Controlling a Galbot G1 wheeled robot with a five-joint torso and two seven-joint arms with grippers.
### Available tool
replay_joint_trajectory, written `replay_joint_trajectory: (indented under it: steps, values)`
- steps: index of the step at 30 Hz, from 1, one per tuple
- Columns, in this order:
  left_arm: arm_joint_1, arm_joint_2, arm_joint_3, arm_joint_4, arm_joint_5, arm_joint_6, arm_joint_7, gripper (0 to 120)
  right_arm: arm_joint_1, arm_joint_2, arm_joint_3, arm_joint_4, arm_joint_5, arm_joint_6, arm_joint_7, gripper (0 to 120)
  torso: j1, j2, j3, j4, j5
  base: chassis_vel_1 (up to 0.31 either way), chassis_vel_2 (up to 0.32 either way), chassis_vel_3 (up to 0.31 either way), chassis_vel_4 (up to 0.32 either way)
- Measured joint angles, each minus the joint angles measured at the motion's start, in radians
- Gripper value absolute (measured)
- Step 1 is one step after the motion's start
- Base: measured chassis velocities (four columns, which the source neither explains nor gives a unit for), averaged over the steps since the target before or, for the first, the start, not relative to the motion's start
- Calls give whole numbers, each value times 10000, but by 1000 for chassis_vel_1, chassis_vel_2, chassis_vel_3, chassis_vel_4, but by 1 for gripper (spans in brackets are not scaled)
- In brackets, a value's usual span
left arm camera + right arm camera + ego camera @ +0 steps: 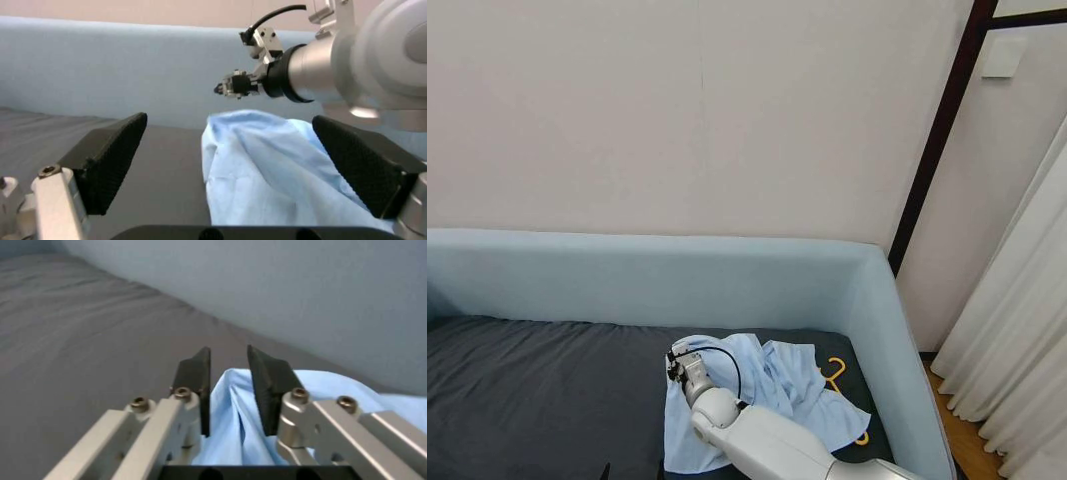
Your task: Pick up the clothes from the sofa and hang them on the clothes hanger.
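Where the right gripper [229, 358] hangs, just above the shirt [789, 386], I see its dark pads a narrow gap apart, a raised fold of the cloth under that gap, nothing clamped. The shirt lies crumpled at the right end of the sofa seat [537, 390], thin pale-blue fabric, soft creases. A yellow hanger [835, 372] pokes out from its right edge. The seat is dark grey weave and the sofa back [627, 280] smooth light blue. The left gripper [230, 121] sits high over the seat, spread wide, black knurled pads, with the shirt ahead of it.
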Motion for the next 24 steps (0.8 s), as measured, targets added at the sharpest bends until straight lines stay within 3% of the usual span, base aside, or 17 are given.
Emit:
replay_joint_trajectory:
  steps: [8, 10, 12, 14, 15, 17, 18, 19, 21, 22, 24]
  values:
    - [33, -65, 85, -28, 162, 14, -10, 98, -446, -1012, -88, 1366, -67, -197, 332, 51, 0, -1, 0, 2, 3, 0, 0, 0, 0]
    - [64, -33, 68, -47, 166, 13, -16, 99, -471, -1569, 122, 1996, -464, -174, 345, 59, 0, 0, 0, 6, 5, 0, 0, 0, 0]
    - [38, 30, 74, -31, 166, 12, -19, 99, -682, -2597, 706, 2934, -908, -223, 350, 69, 0, -1, 0, 6, 8, 0, 0, 0, 0]
    - [26, 41, 74, -21, 166, 12, -25, 99, -743, -2802, 851, 3093, -956, -255, 361, 73, 0, 0, 0, 3, 7, 0, 0, 0, 0]
    - [-51, 94, 130, 31, 158, 37, -27, 99, -1034, -3600, 1385, 3702, -1115, -393, 395, 79, 0, 0, 0, -8, 2, 0, 0, 0, 0]
    - [-189, 168, 238, 118, 155, 133, -9, 99, -1738, -4768, 2248, 4691, -1432, -580, 272, 90, 0, -1, 1, -1, 7, 0, 0, 0, 0]
    - [-189, 168, 238, 118, 155, 133, -9, 99, -1738, -4768, 2248, 4691, -1432, -580, 272, 90, 0, -1, 1, -1, 7, 0, 0, 0, 0]
    - [-288, 228, 314, 201, 151, 212, -12, 99, -2451, -5476, 2908, 5288, -1756, -631, 52, 95, 0, 0, 0, -3, 2, 0, 0, 0, 0]
    - [-368, 310, 369, 302, 151, 277, 6, 99, -3538, -6077, 3691, 5849, -2248, -655, -306, 99, 0, -1, 0, -4, 6, 0, 0, 0, 0]
    - [-368, 310, 369, 302, 151, 277, 6, 99, -3538, -6077, 3691, 5849, -2248, -655, -306, 99, 0, -1, 0, -4, 6, 0, 0, 0, 0]
    - [-415, 399, 407, 400, 156, 325, 22, 99, -4824, -6423, 4452, 6263, -2607, -588, -723, 100, 0, 0, -1, -6, 3, 0, 0, 0, 0]
